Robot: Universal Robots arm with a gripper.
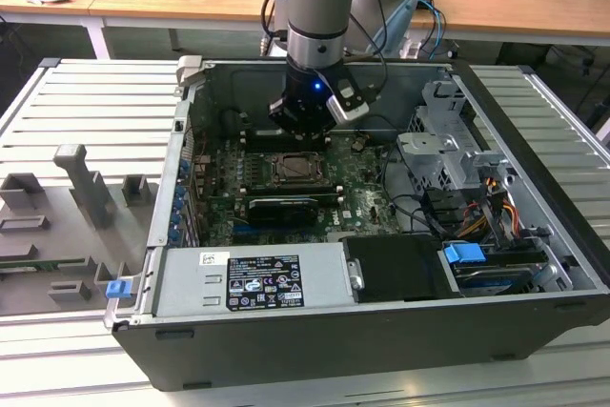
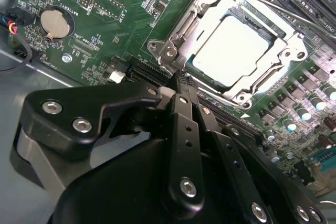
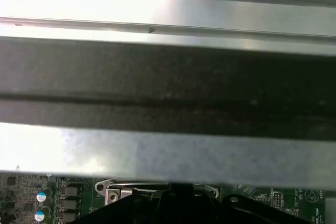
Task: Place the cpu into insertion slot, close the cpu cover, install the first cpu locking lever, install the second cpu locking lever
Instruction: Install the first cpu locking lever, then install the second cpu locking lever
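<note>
One arm reaches down into the open PC case (image 1: 534, 264), its claw (image 2: 181, 80) w/ fingers pressed together, holding nothing, tip just beside a corner of the cpu cover (image 2: 278, 80). In the second wrist view the cover lies flat over the socket, framing the cpu (image 2: 231, 53), which sits in the slot, pale top showing thru the window. The green motherboard (image 2: 105, 19) surrounds it, w/ a coin battery (image 2: 54, 21) well apart. The case stands on a ribbed grey surface (image 1: 86, 102).
</note>
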